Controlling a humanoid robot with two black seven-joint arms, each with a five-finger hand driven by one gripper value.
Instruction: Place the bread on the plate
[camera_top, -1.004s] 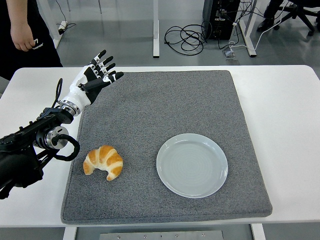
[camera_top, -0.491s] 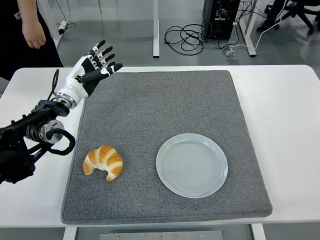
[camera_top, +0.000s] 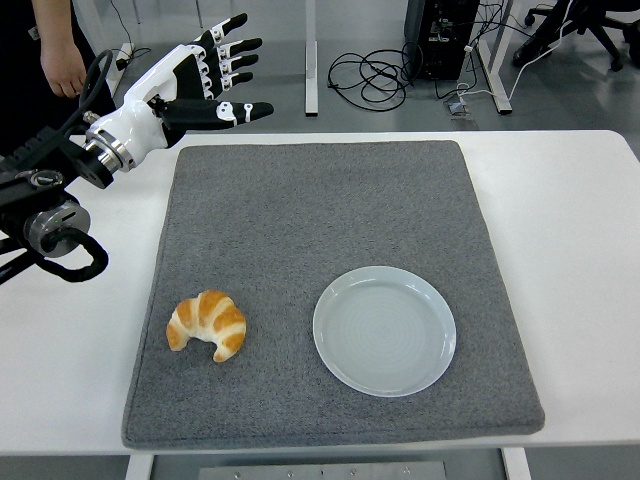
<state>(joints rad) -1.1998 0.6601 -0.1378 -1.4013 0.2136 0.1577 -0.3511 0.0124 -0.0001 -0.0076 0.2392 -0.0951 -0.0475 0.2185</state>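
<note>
Lying on the grey mat (camera_top: 330, 200) near its front left corner, the croissant (camera_top: 207, 325) has not been picked up; the pale plate (camera_top: 384, 330) sits just to its right, apart from it, bare and ready to receive it. The left hand (camera_top: 205, 82) hovers high over the mat's far left corner, well away from the bread, fingers (camera_top: 238, 48) spread and holding nothing, probably so it can come down with an open grasp. A person's hand (camera_top: 62, 68) hangs at the top left.
</note>
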